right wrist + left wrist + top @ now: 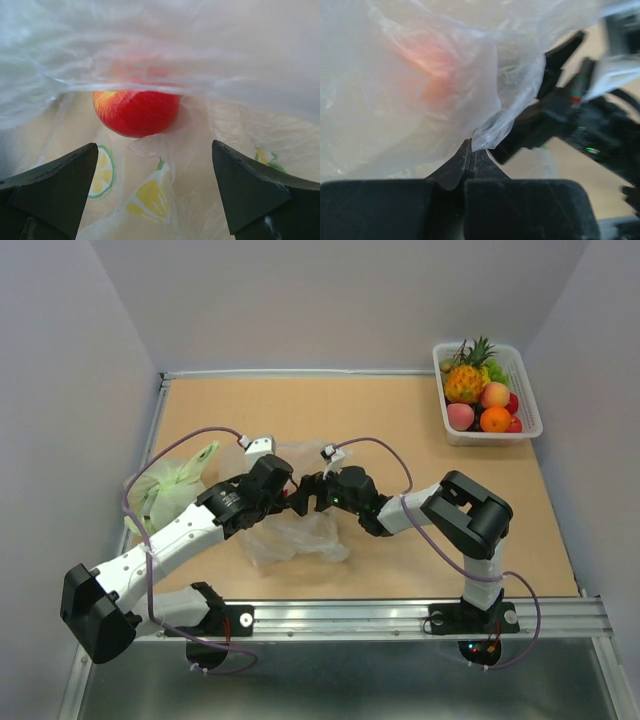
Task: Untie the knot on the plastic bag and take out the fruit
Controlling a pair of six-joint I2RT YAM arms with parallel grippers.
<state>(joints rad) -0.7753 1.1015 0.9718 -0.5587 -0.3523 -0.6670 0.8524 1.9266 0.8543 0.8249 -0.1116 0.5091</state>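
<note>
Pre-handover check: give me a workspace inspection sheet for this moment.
Surface: wooden tabletop, no spills seen.
Job's things: clear plastic bag mid-table, red fruit inside it.
Clutter: green bag at left; white basket of fruit, far right corner.
Grippers: left gripper fingers shut on bag film; right gripper open, facing the fruit.
Cables: purple cables loop over both arms.
Surroundings: white walls; metal rail at near edge.
</note>
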